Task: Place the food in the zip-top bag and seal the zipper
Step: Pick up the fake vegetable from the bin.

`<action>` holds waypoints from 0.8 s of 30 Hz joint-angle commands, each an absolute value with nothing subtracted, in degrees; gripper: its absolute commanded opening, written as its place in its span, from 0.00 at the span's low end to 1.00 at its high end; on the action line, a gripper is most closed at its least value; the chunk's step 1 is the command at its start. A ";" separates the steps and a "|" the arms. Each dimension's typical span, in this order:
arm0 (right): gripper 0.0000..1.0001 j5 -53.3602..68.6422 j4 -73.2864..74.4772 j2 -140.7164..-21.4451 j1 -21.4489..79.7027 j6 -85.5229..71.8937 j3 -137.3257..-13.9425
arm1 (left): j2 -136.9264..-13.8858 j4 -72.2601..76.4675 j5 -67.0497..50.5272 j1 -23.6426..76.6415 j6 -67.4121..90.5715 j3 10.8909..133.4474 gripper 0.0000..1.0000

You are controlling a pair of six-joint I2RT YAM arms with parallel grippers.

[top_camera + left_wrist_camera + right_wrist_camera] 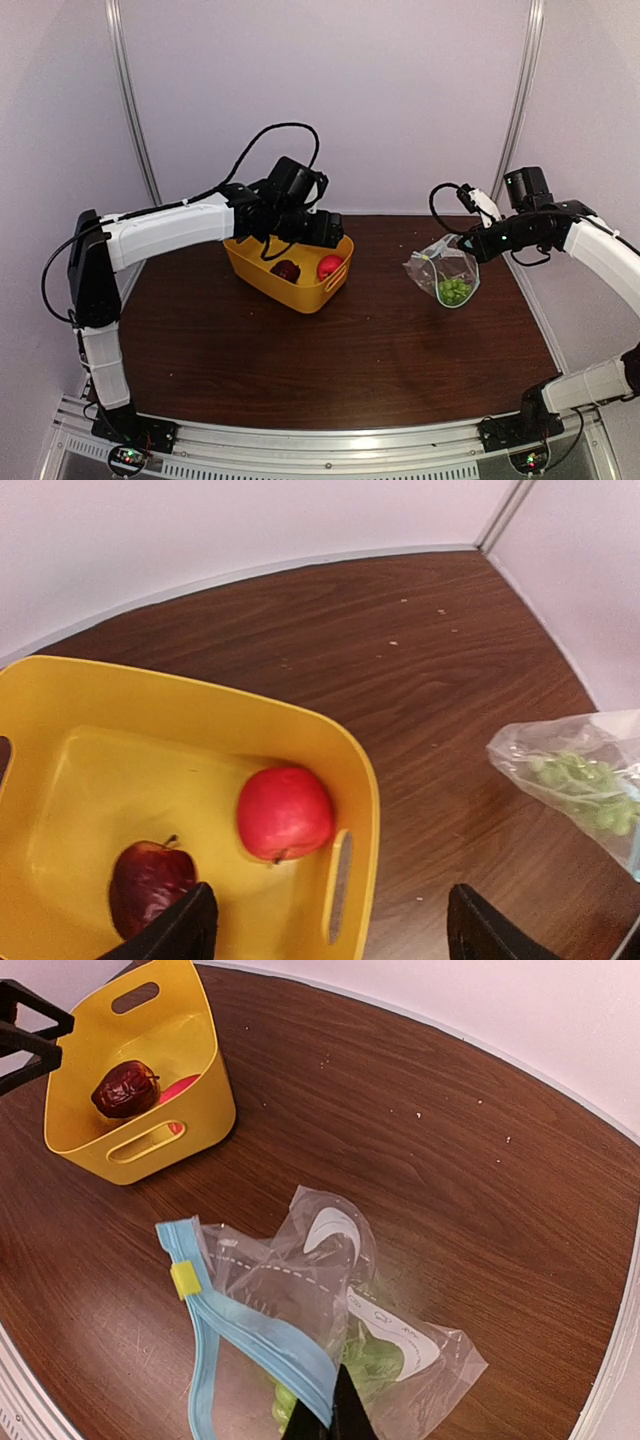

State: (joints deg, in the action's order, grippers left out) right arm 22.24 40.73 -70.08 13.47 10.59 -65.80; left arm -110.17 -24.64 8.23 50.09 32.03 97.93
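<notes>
Open tabletop [370,350] between basket [296,296] and bag [438,266]

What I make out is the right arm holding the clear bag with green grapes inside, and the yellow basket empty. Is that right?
Not quite: the yellow basket is not empty. The left wrist view shows a pink-red fruit and a dark maroon fruit in it. The rest stands: the right gripper holds the zip-top bag with green grapes inside.

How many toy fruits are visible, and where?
3: a red apple and a maroon apple in the yellow basket; green grapes inside the zip-top bag. None looks hidden.
</notes>
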 commanded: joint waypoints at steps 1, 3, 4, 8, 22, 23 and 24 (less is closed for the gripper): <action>0.00 22.86 38.87 -69.07 13.45 10.72 -64.78 | -115.09 -42.89 12.69 45.95 21.88 106.25 0.82; 0.00 23.47 38.80 -68.80 13.44 10.68 -64.32 | -117.35 -47.17 14.87 44.23 19.90 109.46 0.96; 0.00 23.69 38.70 -68.65 13.45 10.66 -64.07 | -118.23 -48.46 15.46 43.68 18.86 110.21 0.97; 0.00 23.85 38.44 -68.04 13.45 10.62 -63.32 | -122.08 -51.18 16.19 41.69 18.06 112.65 0.97; 0.00 24.49 38.35 -67.65 13.49 10.63 -61.96 | -133.62 -55.22 13.13 38.52 17.89 117.66 0.75; 0.00 24.50 38.32 -67.67 13.41 10.61 -62.00 | -133.87 -55.20 13.16 38.45 17.85 117.68 0.69; 0.00 24.45 38.39 -67.66 13.44 10.56 -62.04 | -133.82 -55.17 13.31 38.49 17.77 117.73 0.65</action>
